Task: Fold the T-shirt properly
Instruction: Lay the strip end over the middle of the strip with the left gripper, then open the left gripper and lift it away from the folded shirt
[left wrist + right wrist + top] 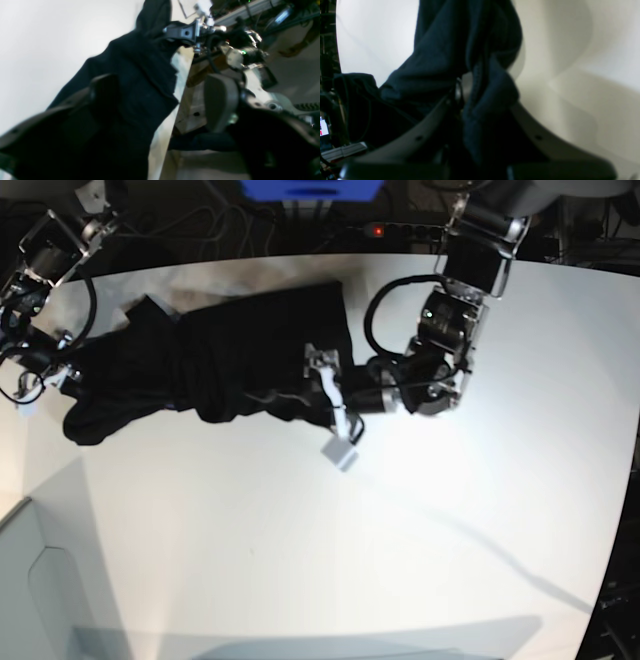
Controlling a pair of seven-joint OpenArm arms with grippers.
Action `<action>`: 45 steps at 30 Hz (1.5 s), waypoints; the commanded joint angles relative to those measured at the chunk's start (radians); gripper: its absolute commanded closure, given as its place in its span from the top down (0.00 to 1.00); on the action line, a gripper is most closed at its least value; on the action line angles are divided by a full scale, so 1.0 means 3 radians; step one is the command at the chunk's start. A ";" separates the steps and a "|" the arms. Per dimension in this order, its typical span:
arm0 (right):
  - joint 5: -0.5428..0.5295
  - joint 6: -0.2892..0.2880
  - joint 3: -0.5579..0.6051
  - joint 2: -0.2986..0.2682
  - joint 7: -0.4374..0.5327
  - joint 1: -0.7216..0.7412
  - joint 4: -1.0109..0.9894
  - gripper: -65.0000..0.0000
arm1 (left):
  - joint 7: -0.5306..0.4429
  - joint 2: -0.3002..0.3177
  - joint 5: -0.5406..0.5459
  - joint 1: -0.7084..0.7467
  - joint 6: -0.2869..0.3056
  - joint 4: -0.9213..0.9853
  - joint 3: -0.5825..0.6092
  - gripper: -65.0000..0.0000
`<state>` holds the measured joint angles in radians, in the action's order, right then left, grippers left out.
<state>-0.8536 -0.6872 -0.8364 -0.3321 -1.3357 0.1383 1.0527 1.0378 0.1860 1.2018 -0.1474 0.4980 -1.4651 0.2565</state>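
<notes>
The black T-shirt lies bunched in a long heap across the back left of the white table. My left gripper stands open at the shirt's right end. In the left wrist view the T-shirt lies behind the left finger, and the right finger is bare. At the shirt's left end, my right gripper is partly hidden by cloth. Close up, that right gripper is shut, with a fold of the T-shirt pinched in it.
A blue object, a power strip with a red light and cables sit behind the table's far edge. A pale grey box stands at the front left corner. The table's curved edge runs along the right.
</notes>
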 commanded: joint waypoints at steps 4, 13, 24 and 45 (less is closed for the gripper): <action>-0.0078 -0.0036 -0.0007 -0.0067 0.0041 0.0063 0.0069 0.00 | -0.0035 0.0094 0.0083 0.0131 0.0025 -0.0182 -0.0239 0.33; -0.0078 -0.0036 -0.0007 -0.0067 0.0046 0.0063 0.0069 0.00 | -0.0030 0.0319 0.0083 0.0499 0.0025 -0.0213 -0.0367 0.05; -0.0078 -0.0036 -0.0002 -0.0021 0.0051 0.0053 0.0074 0.00 | 0.0006 -0.0295 -0.0490 -0.0278 0.0020 0.0089 0.0702 0.05; -0.0078 -0.0036 -0.0002 -0.0026 0.0041 0.0043 0.0074 0.00 | -0.0946 -0.1047 -0.1876 -0.0800 0.0061 0.2252 0.0891 0.06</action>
<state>-0.8536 -0.6868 -0.8345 -0.3187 -1.3312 0.1375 1.0565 0.7460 -0.1253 0.7162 -0.3763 0.5735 -0.7929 0.5236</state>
